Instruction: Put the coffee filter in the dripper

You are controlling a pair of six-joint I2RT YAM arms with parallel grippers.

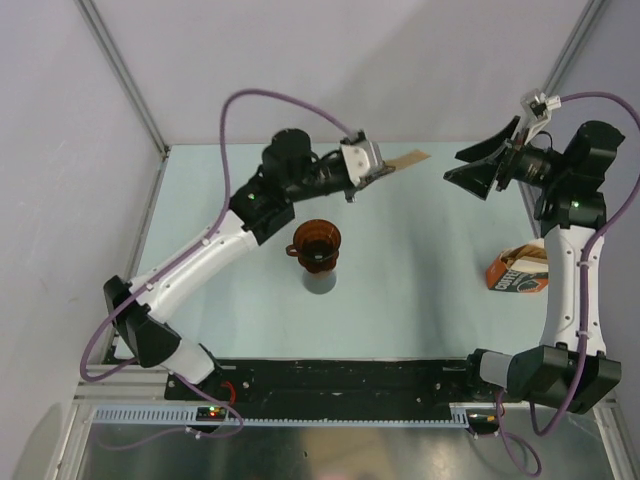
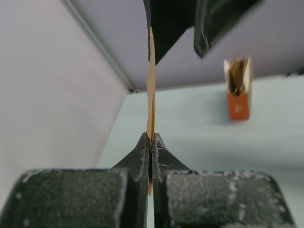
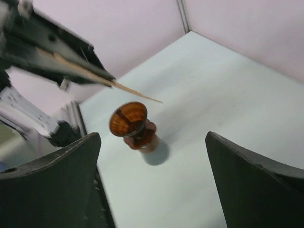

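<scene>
Your left tool is clamped on the coffee filter, off to the side of the dripper, and your right tool is spread wide apart.

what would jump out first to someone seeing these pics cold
The left gripper, shut on the flat tan coffee filter, holds it edge-on in the air over the far part of the table. Facing it on the far right, the right gripper stands wide open and empty. The reddish-brown dripper stands mid-table with no filter in it.
</scene>
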